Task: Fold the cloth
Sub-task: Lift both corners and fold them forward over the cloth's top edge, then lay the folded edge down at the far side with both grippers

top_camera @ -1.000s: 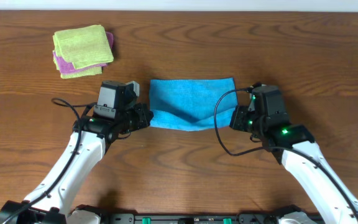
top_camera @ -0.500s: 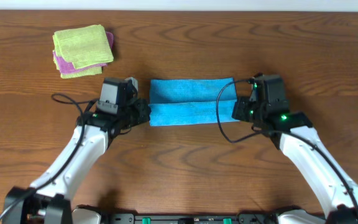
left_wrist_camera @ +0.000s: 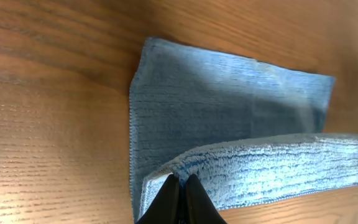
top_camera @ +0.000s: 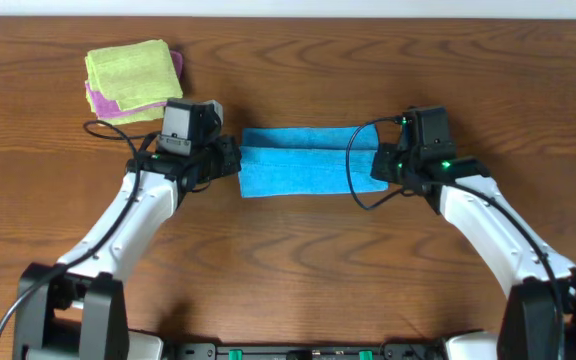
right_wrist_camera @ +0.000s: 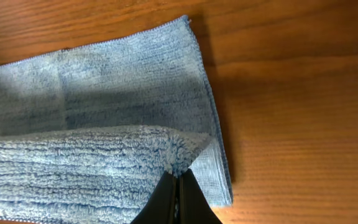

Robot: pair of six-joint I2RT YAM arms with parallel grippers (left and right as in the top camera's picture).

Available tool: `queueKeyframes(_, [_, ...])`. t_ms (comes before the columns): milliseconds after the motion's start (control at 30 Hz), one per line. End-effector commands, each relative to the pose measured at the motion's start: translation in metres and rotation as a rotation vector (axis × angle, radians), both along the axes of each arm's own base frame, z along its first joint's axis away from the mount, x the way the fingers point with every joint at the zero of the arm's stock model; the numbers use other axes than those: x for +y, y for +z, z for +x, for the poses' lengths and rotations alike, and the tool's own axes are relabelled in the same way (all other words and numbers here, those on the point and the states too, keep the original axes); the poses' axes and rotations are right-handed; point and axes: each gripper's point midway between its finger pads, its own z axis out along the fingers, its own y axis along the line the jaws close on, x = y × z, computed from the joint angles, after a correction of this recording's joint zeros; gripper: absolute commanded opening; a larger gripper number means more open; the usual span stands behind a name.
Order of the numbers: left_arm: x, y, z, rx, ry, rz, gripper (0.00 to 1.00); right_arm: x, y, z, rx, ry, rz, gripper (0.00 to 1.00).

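A blue cloth (top_camera: 303, 160) lies on the wooden table between my two arms, its near half lifted and carried over the far half. My left gripper (top_camera: 234, 165) is shut on the cloth's near left corner (left_wrist_camera: 180, 179). My right gripper (top_camera: 376, 165) is shut on the near right corner (right_wrist_camera: 178, 171). In both wrist views the raised layer (left_wrist_camera: 272, 168) hangs over the flat lower layer (right_wrist_camera: 129, 87), whose far part still shows.
A folded stack of yellow-green and pink cloths (top_camera: 133, 80) sits at the far left of the table. Black cables loop beside each wrist (top_camera: 353, 170).
Both grippers have moved away from me toward the far edge, carrying the cloth's near edge over the far half. The sagging fold has straightened and the cloth looks narrower.
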Motion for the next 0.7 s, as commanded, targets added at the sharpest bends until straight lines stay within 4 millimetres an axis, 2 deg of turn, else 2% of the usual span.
queueKeyframes(0, [0.002, -0.001, 0.012, -0.015, -0.006, 0.023, 0.06, -0.007, 0.007, 0.016, -0.030, -0.012, -0.017, 0.02])
queueKeyframes(233, [-0.005, -0.006, 0.029, -0.020, -0.036, 0.015, 0.06, -0.008, 0.013, 0.031, -0.052, -0.020, -0.022, 0.01])
queueKeyframes(400, [-0.008, -0.002, 0.040, -0.041, -0.051, 0.018, 0.06, -0.018, 0.017, 0.037, -0.068, -0.049, -0.037, 0.02])
queueKeyframes(667, [-0.013, -0.002, 0.051, -0.042, -0.063, 0.005, 0.06, -0.020, 0.005, 0.040, -0.048, -0.051, -0.032, 0.01])
